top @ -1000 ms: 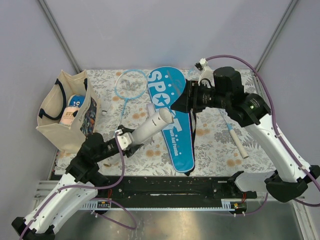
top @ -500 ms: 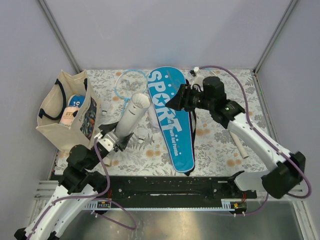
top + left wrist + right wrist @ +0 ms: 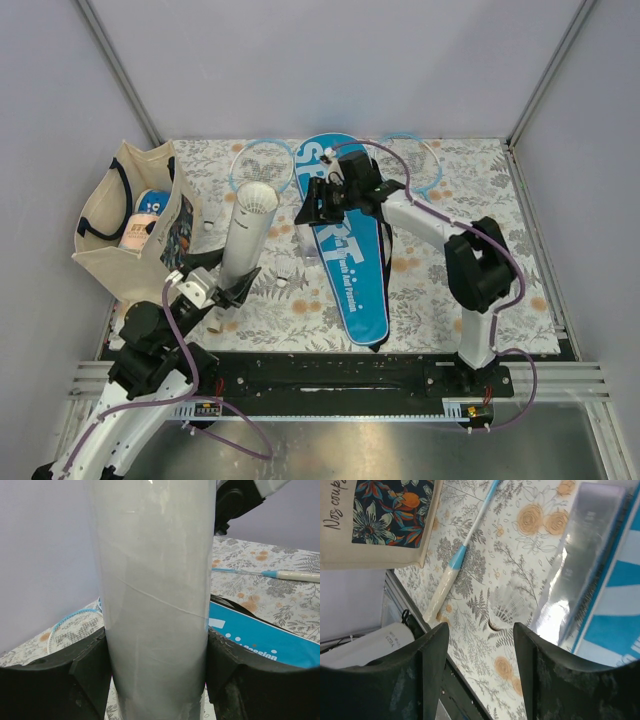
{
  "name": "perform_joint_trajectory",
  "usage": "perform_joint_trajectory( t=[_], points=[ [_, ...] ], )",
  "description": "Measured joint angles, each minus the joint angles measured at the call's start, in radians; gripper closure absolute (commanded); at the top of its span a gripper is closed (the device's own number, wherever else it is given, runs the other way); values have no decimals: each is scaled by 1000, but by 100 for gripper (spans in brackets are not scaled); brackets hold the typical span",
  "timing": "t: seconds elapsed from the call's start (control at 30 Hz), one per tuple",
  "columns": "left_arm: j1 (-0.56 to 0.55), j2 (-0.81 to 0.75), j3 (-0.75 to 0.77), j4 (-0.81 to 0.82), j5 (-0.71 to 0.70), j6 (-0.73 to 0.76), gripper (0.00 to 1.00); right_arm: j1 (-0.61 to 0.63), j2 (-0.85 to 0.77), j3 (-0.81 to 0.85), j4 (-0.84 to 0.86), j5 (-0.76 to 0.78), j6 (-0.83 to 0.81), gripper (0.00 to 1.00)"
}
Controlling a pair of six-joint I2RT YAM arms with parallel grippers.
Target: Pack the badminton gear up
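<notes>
The blue SPORT cover [image 3: 350, 270] has stayed flat down the middle of the table [image 3: 450, 290], not yet filled, while both arms have shifted around it in the last second. The right arm has swept from the right side across the cover to its left edge, baring the head of a racket [image 3: 425, 160] at the back right. The left arm has drawn back leftward and raised the white tube [image 3: 245, 235] from a slant to nearly upright, open mouth on top. The other racket [image 3: 262, 165] lies at the back left beside the cover, and a shuttlecock [image 3: 283, 282] sits on the table just right of the tube's foot. We judge this to be the shuttlecock-loading step, with rackets and cover yet to be handled. The right arm is stretched long and low, and the right gripper [image 3: 305, 212] hovers spread above the cover's left edge, the shuttlecock below it untouched. The left arm is folded near its base, the left gripper [image 3: 225, 285] pinching the tube's lower end
</notes>
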Motion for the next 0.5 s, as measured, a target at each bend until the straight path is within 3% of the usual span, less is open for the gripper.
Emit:
perform_joint_trajectory(
  t=[0.2,0.5],
  points=[
    [0,-13,0,-16,-3,-25,61,63,140,156,-75,-1,-43,37],
    [0,-43,-21,-31,-20,-42,61,89,262,216,-148,-20,-84,37]
  ],
)
